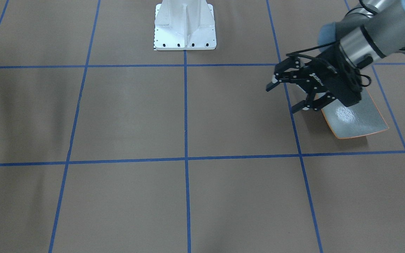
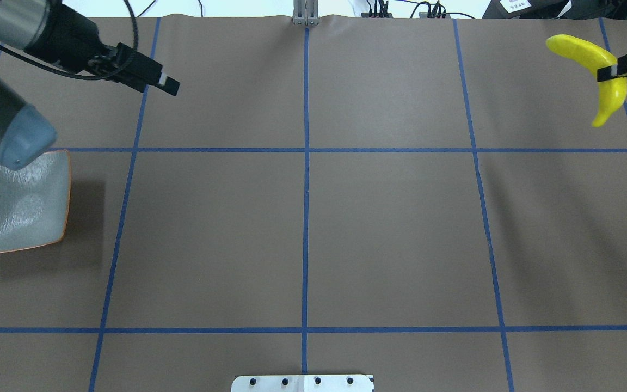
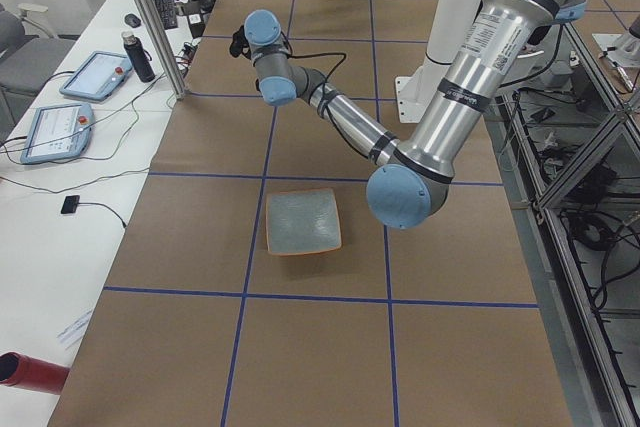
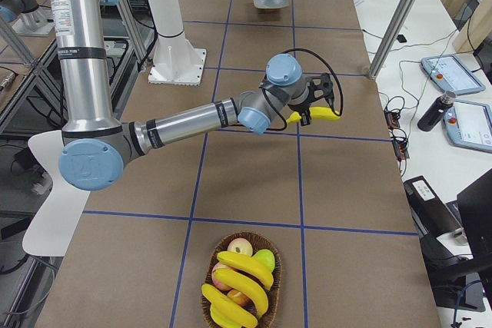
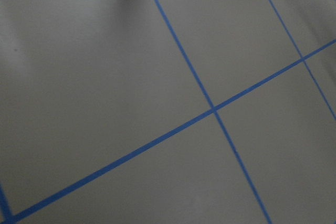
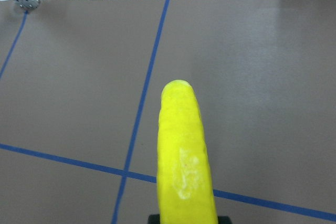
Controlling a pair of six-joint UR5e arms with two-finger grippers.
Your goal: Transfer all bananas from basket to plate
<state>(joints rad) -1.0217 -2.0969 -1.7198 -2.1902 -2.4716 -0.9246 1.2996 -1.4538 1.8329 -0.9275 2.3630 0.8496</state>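
My right gripper (image 2: 613, 72) is clamped across the middle of one banana (image 2: 579, 48). It holds it in the air, well apart from the plate (image 2: 25, 212) and across the table from it. My left gripper (image 1: 284, 97) has its jaws spread apart and hangs near the plate, off its inner side (from the front camera its wrist overlaps the dish). Three more bananas (image 4: 244, 265) lie in the basket (image 4: 274, 260) among other fruit, at the table end farthest from the plate.

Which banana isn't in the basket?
The banana pinched in the right gripper, up in the air. The other three bananas lie in the basket.
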